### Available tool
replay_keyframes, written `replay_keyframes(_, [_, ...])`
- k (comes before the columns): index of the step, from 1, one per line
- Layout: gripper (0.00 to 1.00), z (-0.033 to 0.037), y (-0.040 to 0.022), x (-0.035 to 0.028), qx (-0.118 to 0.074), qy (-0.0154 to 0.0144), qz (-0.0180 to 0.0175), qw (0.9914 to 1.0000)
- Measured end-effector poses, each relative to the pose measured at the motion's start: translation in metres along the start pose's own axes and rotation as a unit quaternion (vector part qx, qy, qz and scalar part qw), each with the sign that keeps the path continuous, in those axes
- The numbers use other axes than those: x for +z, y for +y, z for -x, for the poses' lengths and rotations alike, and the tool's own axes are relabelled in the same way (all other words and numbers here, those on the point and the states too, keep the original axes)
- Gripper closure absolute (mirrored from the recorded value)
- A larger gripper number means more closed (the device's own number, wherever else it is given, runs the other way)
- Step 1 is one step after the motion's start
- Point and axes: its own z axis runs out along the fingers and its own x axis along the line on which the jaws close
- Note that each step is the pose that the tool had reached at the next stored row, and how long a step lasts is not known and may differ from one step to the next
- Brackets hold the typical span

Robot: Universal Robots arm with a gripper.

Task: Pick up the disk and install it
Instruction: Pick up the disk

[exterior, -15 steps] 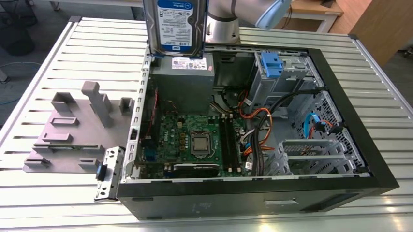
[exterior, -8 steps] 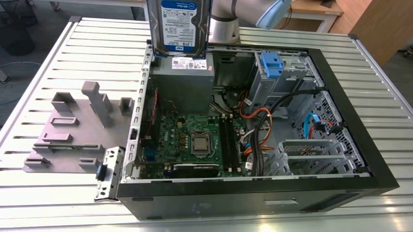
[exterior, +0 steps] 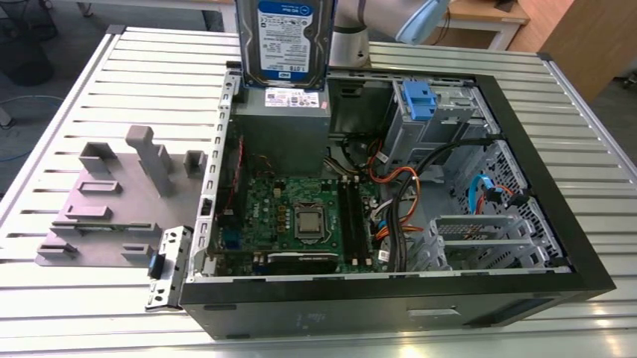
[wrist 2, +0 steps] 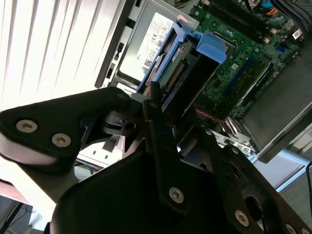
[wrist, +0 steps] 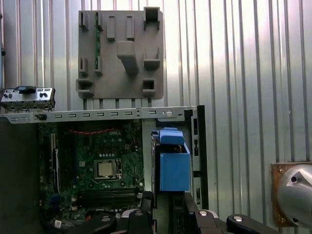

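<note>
Black hand (wrist 2: pixel 178 124) is clamped on the flat silver metal disk (exterior: pixel 289 41) with its blue-and-white label and blue plastic side rails. The disk hangs upright in the air, just above the grey box with a white sticker (exterior: pixel 283 123) inside the open black computer case (exterior: pixel 559 220). The case lies on the ribbed metal counter (exterior: pixel 130 82) beside a grey plastic fixture plate (exterior: pixel 104 205).

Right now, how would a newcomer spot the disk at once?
Find the open black computer case on the slatted table. Above its far corner on the exterior view's left, the disk stands upright in mid-air. Unlike the grey box under it, it is silver with a blue-and-white label.
</note>
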Motion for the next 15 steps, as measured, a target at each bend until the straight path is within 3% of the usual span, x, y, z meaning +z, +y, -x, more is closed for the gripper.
replay_keyframes(15, [0.65,0.0009,-0.0186,0.0002,0.000,0.0000,0.0000,1.00000])
